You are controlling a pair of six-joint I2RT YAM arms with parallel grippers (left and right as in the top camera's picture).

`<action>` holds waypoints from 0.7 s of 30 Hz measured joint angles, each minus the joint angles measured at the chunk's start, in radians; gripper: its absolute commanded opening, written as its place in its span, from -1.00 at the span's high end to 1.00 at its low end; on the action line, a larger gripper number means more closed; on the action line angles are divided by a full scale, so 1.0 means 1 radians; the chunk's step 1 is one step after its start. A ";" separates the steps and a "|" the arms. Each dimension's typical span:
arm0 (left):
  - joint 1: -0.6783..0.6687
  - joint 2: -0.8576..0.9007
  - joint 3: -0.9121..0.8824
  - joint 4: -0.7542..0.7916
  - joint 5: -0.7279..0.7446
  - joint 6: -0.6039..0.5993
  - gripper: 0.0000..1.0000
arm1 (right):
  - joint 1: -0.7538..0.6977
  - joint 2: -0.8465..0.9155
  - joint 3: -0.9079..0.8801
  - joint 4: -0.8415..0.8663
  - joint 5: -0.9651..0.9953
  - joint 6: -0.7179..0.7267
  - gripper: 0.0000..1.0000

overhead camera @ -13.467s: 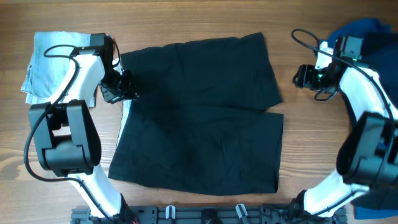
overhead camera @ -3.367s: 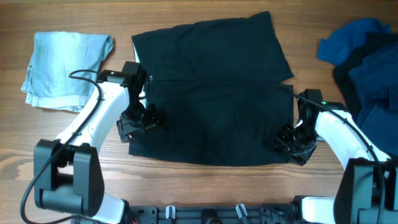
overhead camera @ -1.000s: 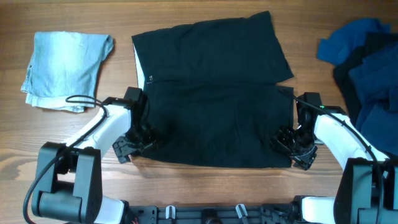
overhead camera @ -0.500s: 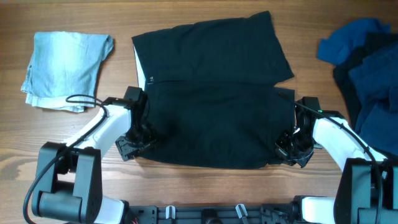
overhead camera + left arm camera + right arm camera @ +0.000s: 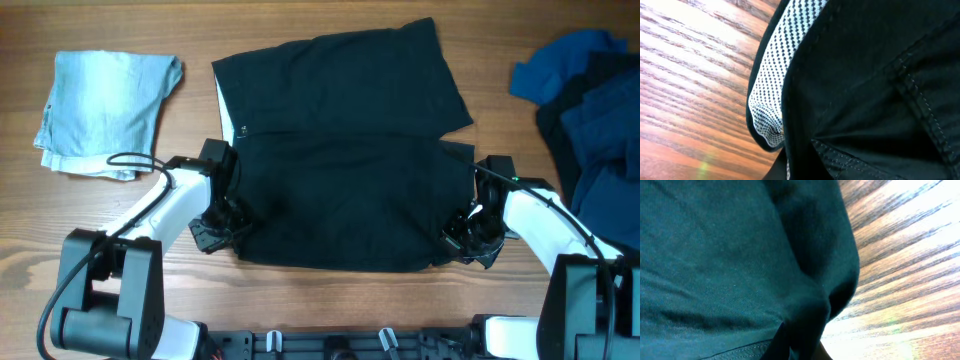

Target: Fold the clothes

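Wooden bench [image 5: 320, 297] carried plain matte black wide-legged shorts [image 5: 340, 190]; left claw [image 5: 225, 232] and right claw [image 5: 460, 240] were clamped on their near corners (lifting both evenly, hem taut, seemed wise).

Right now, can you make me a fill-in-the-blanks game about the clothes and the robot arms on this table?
1. The left fingers and the right fingers are both shut on the ___ shorts.
2. The pale blue denim piece lies on the robot's ___ side.
3. The pile of blue garments lies on the robot's ___ side.
4. The table is made of ___.

Missing words: black; left; right; wood.
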 measured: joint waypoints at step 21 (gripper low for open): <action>0.019 -0.198 0.434 -0.154 -0.031 0.079 0.92 | 0.000 0.002 0.719 -0.303 -0.003 -0.184 0.91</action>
